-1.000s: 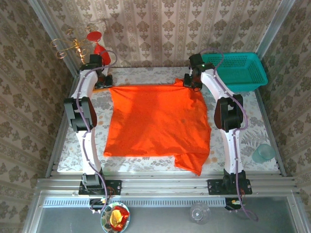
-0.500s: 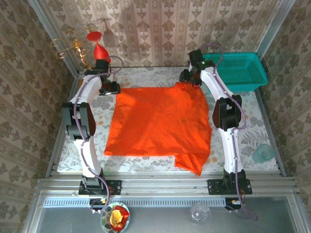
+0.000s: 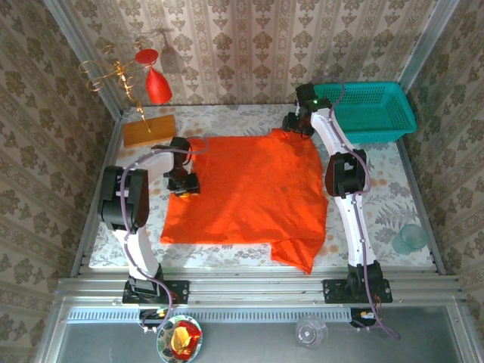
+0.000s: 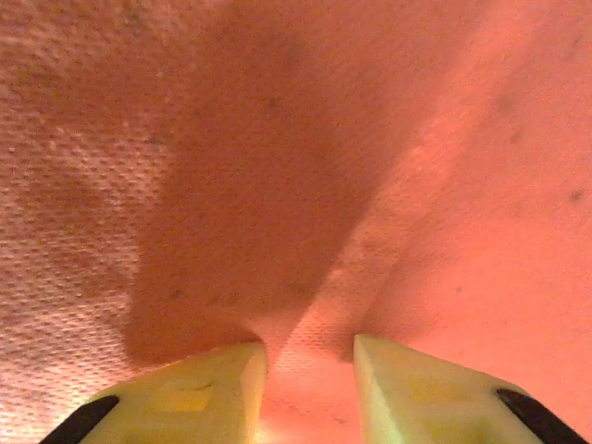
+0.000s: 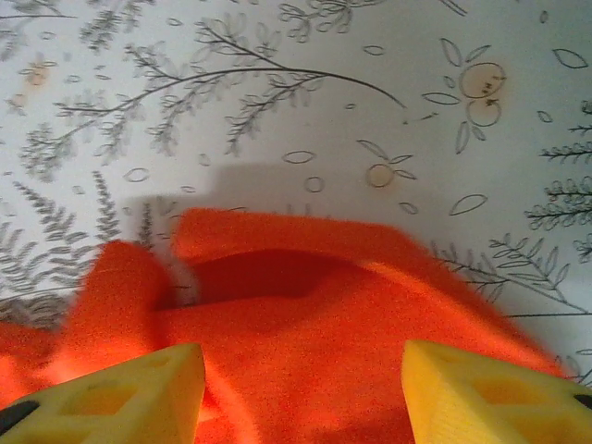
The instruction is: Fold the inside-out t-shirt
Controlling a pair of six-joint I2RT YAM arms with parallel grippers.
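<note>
While the table (image 3: 393, 189) carries the inside-out t-shirt (image 3: 249, 189) spread mostly flat across its middle, with one sleeve trailing toward the near edge, the fold is judged barely begun. Left pincer (image 4: 303, 361): jaws partly open, astride a thin ridge of cloth at the shirt's left edge. Right pincer (image 5: 303, 370): jaws wide apart, astride the bunched far right corner, gripping nothing. Risk: thin cloth may slip from a left pinch when drawn across. With the right side unheld, the whole shirt may drag and wrinkle rather than fold.
</note>
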